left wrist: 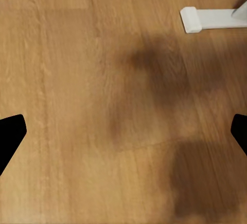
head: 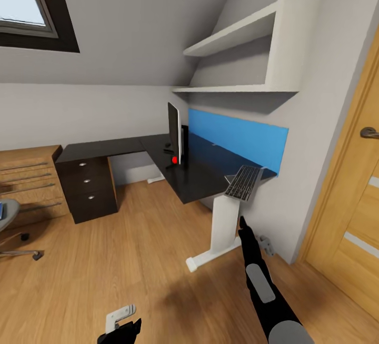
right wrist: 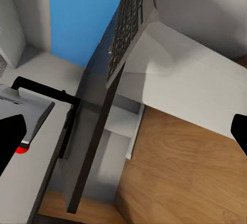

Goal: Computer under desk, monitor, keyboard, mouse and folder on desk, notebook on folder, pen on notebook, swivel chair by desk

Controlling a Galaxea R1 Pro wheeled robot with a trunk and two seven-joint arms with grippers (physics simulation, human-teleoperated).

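Keyboard overhanging the tabletop edge at frame centre-right, just above the upraised right end effector, spread wide; monitor upright further left.

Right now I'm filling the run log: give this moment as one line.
keyboard: overhanging desk end | monitor: upright on desk | right claw: open, below keyboard | left claw: open over floor

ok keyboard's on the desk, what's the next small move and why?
Probably nudge the keyboard further onto the desk toward the monitor. It sits at the desk's near end, overhanging the edge and apart from the monitor. The right gripper is just below it with jaws open, so a short push looks feasible.
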